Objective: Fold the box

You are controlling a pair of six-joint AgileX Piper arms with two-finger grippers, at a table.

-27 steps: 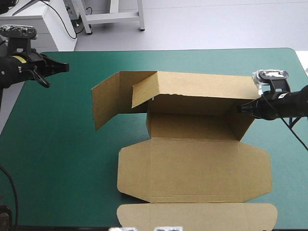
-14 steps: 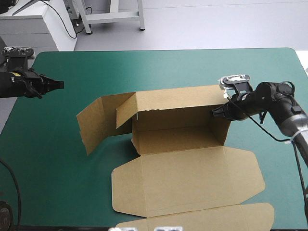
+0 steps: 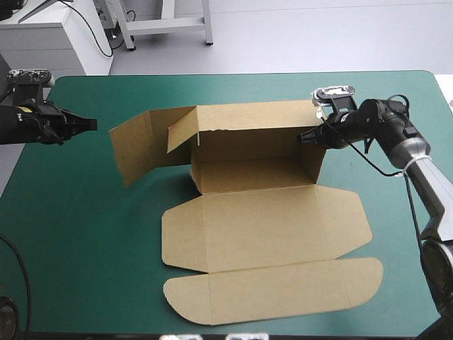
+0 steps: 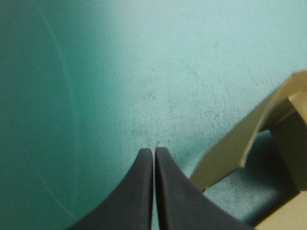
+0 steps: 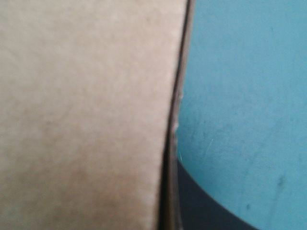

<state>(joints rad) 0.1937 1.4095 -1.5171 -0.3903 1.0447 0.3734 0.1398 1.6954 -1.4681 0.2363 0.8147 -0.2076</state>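
Wall-raising step, I'd say: right black-finned pincer (image 3: 306, 137) clamps the right wall (image 3: 312, 161) of the half-raised brown cardboard box (image 3: 258, 223), left black-finned pincer (image 3: 90, 124) hangs clenched and empty over the teal-green counter (image 3: 78, 234), splayed left flap (image 3: 134, 149) ahead of it, which probably needs swinging inward next.

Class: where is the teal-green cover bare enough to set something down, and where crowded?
Bare: the cover left of the box, nearward of the left gripper; the far strip behind the box. Crowded: the middle and near edge, where the box spreads.
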